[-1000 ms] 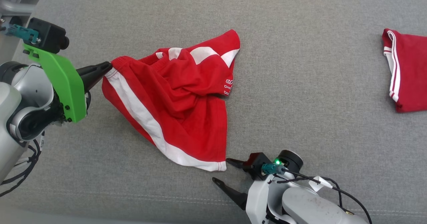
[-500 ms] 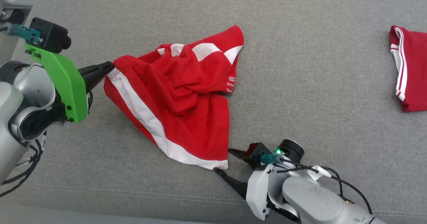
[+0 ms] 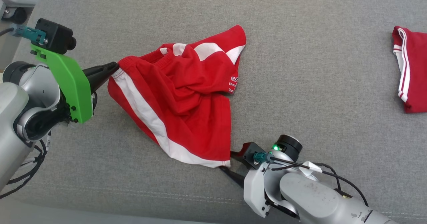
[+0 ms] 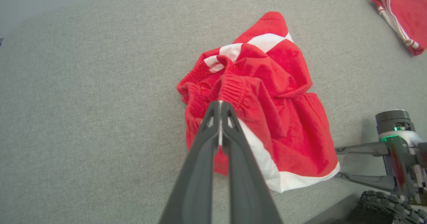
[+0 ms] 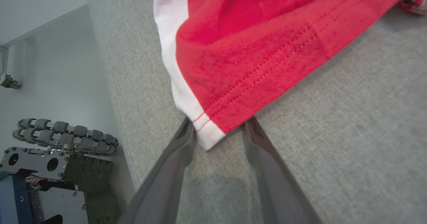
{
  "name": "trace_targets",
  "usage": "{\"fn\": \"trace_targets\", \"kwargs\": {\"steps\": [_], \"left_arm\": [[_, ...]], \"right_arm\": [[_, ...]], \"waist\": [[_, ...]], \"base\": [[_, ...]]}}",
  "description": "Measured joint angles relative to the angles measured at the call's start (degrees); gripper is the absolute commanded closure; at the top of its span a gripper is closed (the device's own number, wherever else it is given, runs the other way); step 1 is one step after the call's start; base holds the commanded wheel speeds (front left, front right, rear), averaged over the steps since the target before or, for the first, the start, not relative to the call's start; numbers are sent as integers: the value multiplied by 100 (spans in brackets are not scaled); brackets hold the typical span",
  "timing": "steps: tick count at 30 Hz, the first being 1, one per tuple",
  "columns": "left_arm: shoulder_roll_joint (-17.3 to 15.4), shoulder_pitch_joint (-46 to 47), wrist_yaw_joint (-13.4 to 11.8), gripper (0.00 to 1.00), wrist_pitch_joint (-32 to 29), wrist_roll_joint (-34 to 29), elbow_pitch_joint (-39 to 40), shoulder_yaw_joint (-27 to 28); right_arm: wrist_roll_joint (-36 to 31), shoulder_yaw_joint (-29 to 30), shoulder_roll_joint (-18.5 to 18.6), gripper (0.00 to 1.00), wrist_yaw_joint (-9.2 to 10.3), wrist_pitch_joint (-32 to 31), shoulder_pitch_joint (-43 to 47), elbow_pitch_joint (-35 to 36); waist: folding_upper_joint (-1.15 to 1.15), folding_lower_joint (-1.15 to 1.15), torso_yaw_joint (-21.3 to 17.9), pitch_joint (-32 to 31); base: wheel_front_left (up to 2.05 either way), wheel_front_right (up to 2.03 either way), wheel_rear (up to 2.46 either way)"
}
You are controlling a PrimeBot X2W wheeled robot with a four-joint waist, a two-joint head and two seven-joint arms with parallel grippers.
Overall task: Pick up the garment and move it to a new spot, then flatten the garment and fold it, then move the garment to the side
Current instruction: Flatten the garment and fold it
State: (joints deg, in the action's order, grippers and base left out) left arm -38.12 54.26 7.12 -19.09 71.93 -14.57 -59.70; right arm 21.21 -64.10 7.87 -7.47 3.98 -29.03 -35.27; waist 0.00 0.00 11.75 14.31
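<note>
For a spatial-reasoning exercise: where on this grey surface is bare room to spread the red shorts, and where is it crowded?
Free: the surface between the shorts and the folded red garment at right, and beyond the shorts. Crowded: left gripper at the waistband, right gripper at the hem corner.

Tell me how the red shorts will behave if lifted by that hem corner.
Likely floppy: the red shorts lie in crumpled folds, so they should sag when lifted. Probably light, as the fabric looks thin. The hem corner inside the open right tool is a small bite and might slip.
</note>
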Motion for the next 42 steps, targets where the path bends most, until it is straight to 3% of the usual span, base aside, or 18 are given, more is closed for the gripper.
{"fn": "trace_targets", "kwargs": {"steps": [10,16,23,31,34,35,37,40,42], "left_arm": [[-147,-27,1,100,181,156,-112,77],[-249,-148,1,100,461,308,-59,291],[-349,-570,1,100,799,569,495,335],[-726,-1355,1,100,1113,872,1963,244],[-953,-1440,1,100,1174,959,2603,270],[-1139,-1440,1,100,1241,973,2961,387],[-1380,-1440,1,100,1335,1082,3300,573],[-1688,-1448,1,100,1514,1443,3723,898],[-1919,-1559,-18,100,1547,1733,3835,1048]], "right_arm": [[723,51,83,100,-2,-176,-8,208],[1447,666,644,100,-2,-152,-15,706],[2215,928,1169,100,-2,-258,35,1588],[3566,1439,1893,100,-1,-266,923,3323],[3897,1833,2332,100,-1,-159,1254,4165],[3960,2117,2685,100,-1,-89,1366,4706],[4040,2405,3031,100,16,26,1454,5357],[4220,2860,3464,100,109,153,1548,6391],[4482,3233,3772,100,300,163,1694,6907]], "waist": [[0,0,-92,-70],[0,0,-273,-195],[0,0,-551,-429],[0,0,-899,-830],[0,0,-1003,-1007],[0,0,-1067,-1117],[0,0,-1137,-1215],[0,0,-1268,-1314],[0,0,-1362,-1352]], "base": [[0,0,0],[0,0,0],[0,0,0],[0,0,0],[0,0,0],[0,0,0],[0,0,0],[0,0,0],[0,0,0]]}}
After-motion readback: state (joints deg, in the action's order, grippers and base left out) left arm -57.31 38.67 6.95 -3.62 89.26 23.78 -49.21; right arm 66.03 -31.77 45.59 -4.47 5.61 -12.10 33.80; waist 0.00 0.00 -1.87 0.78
